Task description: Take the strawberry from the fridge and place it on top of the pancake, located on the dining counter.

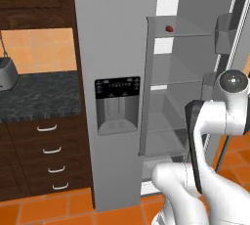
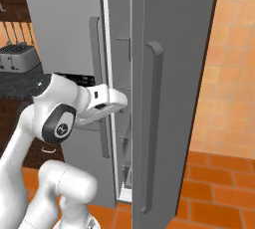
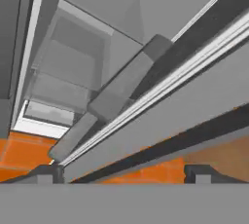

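The grey fridge (image 1: 112, 48) has its left door with the black dispenser shut and its right door (image 2: 174, 73) swung open. On an upper glass shelf inside lies the tiny dark-red strawberry (image 1: 169, 28). My hand (image 2: 113, 101) reaches into the gap between the two doors, well below the strawberry's shelf. In the hand view the gripper (image 3: 124, 173) is open, its fingertips (image 3: 48, 173) far apart with nothing held, looking along the open door's inner edge and its grey door bins (image 3: 121, 91). The pancake and the dining counter are out of view.
Left of the fridge run a dark speckled countertop (image 1: 39, 94) with a toaster (image 2: 17, 56) and dark wooden drawers (image 1: 49, 150). Door bins (image 1: 224, 33) stick out from the open door. The floor (image 2: 219, 173) has orange tiles.
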